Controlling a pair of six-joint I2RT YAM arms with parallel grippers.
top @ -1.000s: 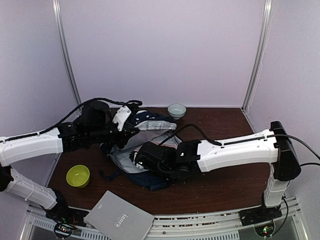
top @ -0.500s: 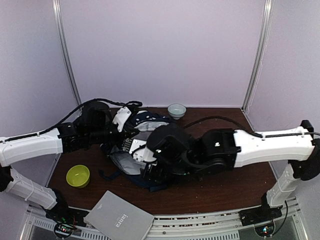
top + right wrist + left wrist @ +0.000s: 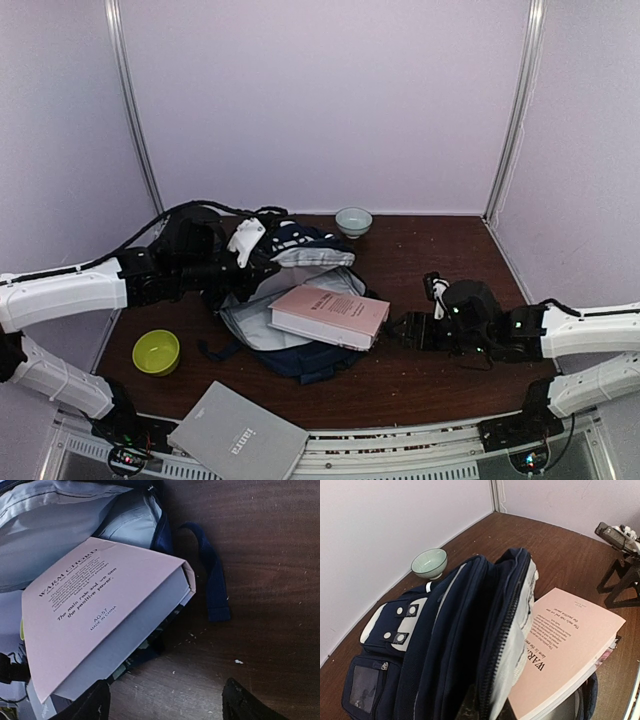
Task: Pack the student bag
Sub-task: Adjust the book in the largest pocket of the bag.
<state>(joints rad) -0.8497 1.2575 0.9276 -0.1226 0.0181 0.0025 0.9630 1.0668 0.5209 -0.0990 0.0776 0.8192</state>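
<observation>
The student bag point(image 3: 296, 352) lies open in the middle of the table, navy with a pale grey lining point(image 3: 65, 520). A pink book point(image 3: 330, 314) rests flat in its mouth, one corner sticking out to the right. My left gripper point(image 3: 262, 265) is shut on the bag's upper zip edge point(image 3: 507, 630) and holds the flap up. In the left wrist view only the gripper's dark fingertips point(image 3: 469, 707) show, either side of that edge. My right gripper point(image 3: 398, 330) stands open just right of the book point(image 3: 90, 605), with bare table between its fingers point(image 3: 95, 702).
A green bowl point(image 3: 156, 351) sits at the left front. A pale bowl point(image 3: 353, 221) stands by the back wall. A grey notebook point(image 3: 238, 438) overhangs the near edge. A loose navy strap point(image 3: 212, 580) lies on the table beside the book.
My right gripper opened, let go of the pink book and drew back to the right. The book now lies in the bag's mouth. The left arm has not moved.
</observation>
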